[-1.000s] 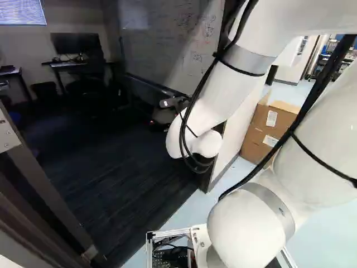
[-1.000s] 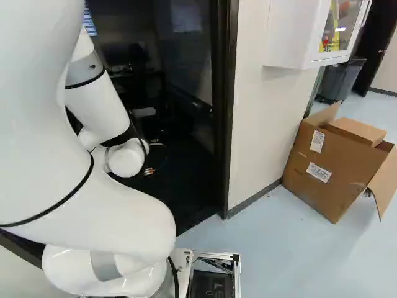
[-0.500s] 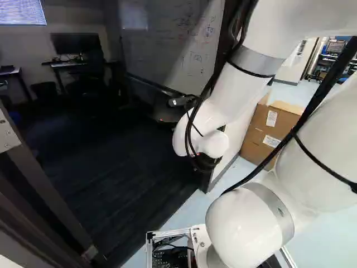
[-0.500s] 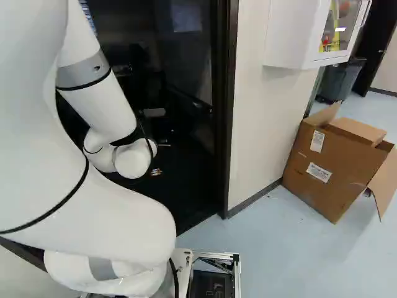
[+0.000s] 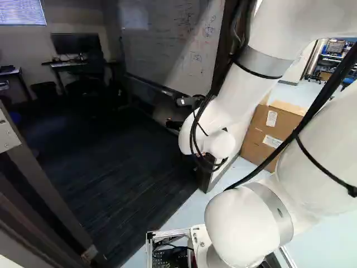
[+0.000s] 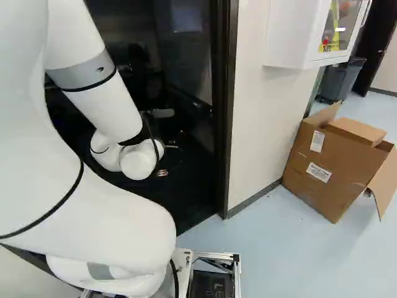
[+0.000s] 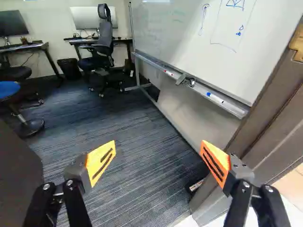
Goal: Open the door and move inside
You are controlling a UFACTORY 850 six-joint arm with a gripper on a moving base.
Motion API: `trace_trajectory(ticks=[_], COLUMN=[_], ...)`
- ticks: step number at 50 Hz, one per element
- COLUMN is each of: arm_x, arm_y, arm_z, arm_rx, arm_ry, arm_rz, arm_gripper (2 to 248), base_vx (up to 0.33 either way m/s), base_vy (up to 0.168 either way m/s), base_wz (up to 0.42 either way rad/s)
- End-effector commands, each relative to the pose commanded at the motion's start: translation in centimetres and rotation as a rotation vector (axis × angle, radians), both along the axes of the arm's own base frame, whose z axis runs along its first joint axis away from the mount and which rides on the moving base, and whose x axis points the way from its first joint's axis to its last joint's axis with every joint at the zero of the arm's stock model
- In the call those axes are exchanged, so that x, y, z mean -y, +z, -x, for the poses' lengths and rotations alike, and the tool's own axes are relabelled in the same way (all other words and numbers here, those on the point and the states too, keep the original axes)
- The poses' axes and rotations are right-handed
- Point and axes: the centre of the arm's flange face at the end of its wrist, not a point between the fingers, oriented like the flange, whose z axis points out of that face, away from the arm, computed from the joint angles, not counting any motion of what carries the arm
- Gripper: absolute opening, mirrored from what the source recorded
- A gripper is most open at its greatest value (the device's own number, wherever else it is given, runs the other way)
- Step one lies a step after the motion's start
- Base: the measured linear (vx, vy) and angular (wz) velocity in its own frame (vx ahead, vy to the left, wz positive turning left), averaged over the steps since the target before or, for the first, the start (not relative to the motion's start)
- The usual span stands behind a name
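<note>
The doorway stands open onto a dark-carpeted room. Its right-hand frame [image 6: 224,112] is dark and upright, and shows again as a brown frame [image 7: 265,127] beside the gripper in the wrist view. At the left of the left base view is a brown edge with a metal plate [image 5: 6,134]; whether it is door or frame I cannot tell. My gripper [image 5: 174,124], partly hidden behind the white wrist, reaches into the opening. In the wrist view the gripper [image 7: 158,158] is open, its orange pads wide apart with only carpet visible between them. No handle shows.
Inside, a whiteboard [image 7: 189,47] with a marker tray [image 7: 208,94] runs along one side. Desks [image 7: 102,40], an office chair [image 7: 104,42] and a blue stool [image 7: 9,90] are farther in. Outside, a cardboard box [image 6: 332,167] stands by the wall, under a white wall cabinet [image 6: 294,31].
The arm's wrist has shifted rightward in both base views, nearer the right-hand door frame. The base has not moved; doorway and box hold their places.
</note>
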Motion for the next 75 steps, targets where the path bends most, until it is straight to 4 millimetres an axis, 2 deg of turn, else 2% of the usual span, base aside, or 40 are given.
trace_trajectory(ticks=[35,75], arm_x=[0.05,0.05], arm_y=[0.0,0.0], arm_z=[0.01,0.01], arm_rx=[0.0,0.0], arm_ry=[-0.002,-0.002], arm_rz=[0.0,0.0], arm_gripper=[247,247], base_vx=[0.002,0.055], base_vy=[0.014,0.005], base_wz=[0.023,0.005])
